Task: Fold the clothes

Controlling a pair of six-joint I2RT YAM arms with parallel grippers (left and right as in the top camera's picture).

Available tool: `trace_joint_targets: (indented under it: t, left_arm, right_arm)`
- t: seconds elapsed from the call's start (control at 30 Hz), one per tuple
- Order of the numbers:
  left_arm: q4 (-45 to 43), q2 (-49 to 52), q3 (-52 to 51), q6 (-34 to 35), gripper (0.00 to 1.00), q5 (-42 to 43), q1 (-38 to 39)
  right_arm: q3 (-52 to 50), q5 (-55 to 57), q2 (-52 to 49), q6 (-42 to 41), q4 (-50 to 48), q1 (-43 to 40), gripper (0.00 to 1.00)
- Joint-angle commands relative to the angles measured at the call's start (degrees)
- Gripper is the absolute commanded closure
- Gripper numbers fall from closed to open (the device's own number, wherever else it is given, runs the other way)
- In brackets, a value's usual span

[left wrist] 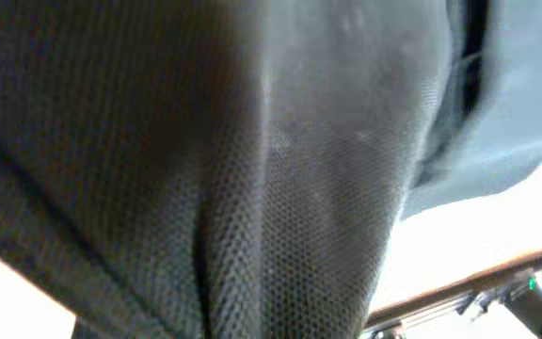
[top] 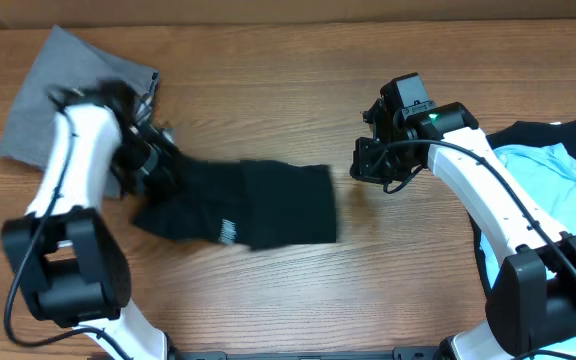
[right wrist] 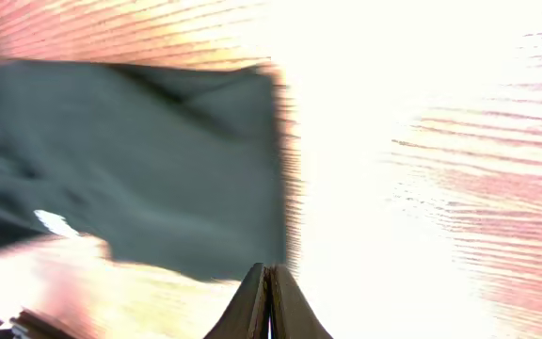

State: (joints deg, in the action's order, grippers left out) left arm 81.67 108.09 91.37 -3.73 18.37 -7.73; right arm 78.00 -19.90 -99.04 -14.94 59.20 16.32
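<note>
Your left arm bends low, left pincer [top: 154,157] pinching the black shirt [top: 273,205]; right pincer [right wrist: 269,279] hovers closed, empty.

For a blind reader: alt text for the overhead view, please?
A crumpled black shirt lies on a wooden table, its left end pinched by the left gripper. The shut right gripper hovers to its right; grey garment top left, light blue tee far right.

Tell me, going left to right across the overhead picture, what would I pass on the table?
grey garment → black shirt with white print → right gripper → light blue tee
</note>
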Motion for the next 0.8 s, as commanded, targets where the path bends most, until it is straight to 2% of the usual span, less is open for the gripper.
trace_joint_targets:
  t: [0.0, 0.1, 0.27, 0.47, 0.67, 0.73, 0.77]
  left_arm:
    - [3.98, -1.51, 12.85, -1.57, 0.96, -3.54, 0.46]
    - [2.40, -1.51, 15.93, 0.46, 0.96, -3.56, 3.21]
    - [-2.08, -0.57, 13.20, 2.56, 0.96, -5.29, 8.98]
    - [-4.11, 2.54, 8.92, 6.40, 0.92, -17.11, 16.52]
    - [-4.48, 8.13, 7.28, 8.15, 0.82, -19.43, 20.57]
    - [-4.81, 10.29, 7.28, 8.81, 0.75, -19.41, 21.59]
    - [-5.03, 11.26, 7.28, 9.14, 0.67, -19.39, 22.10]
  right_arm:
    - [1.16, 0.81, 0.70, 0.37, -0.20, -1.11, 0.96]
    - [1.16, 0.79, 0.70, 0.37, -0.31, -1.84, 0.96]
    - [1.16, 0.79, 0.70, 0.37, 0.33, -2.25, 0.96]
    - [1.16, 0.81, 0.70, 0.42, 1.25, -2.25, 0.96]
    - [1.16, 0.79, 0.70, 0.39, 1.20, -2.25, 0.96]
    - [1.16, 0.79, 0.70, 0.39, 1.31, -2.25, 0.96]
    - [1.16, 0.79, 0.70, 0.42, 1.38, -2.25, 0.96]
